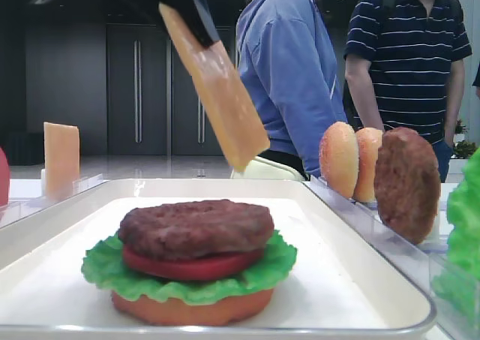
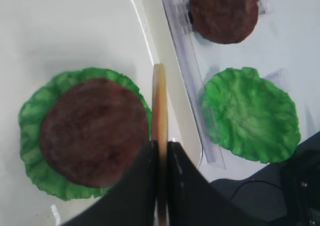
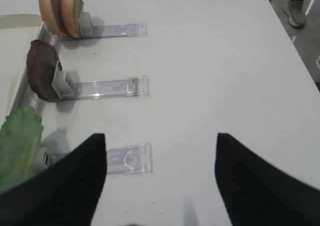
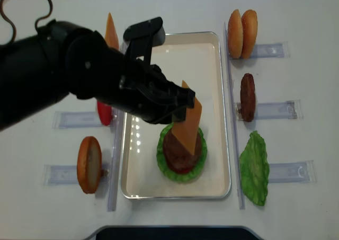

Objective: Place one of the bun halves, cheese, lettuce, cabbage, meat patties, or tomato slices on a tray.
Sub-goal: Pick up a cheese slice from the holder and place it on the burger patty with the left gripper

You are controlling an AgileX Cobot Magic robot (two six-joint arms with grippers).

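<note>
While the white tray (image 4: 214,65) is lying at the table's centre, a stack — bun base, lettuce (image 1: 101,269), tomato and meat patty (image 1: 196,227) — is sitting toward its 6 o'clock end. The left gripper (image 2: 161,158) is pinching the cheese (image 4: 189,126) tight, hanging it tilted just above the patty. The right gripper (image 3: 160,173) is hovering at 3 o'clock — jaws apart, holding nothing.

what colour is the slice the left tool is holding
Pale orange-yellow; the cheese shows best in the low exterior high view, pinched by the left tool.
</note>
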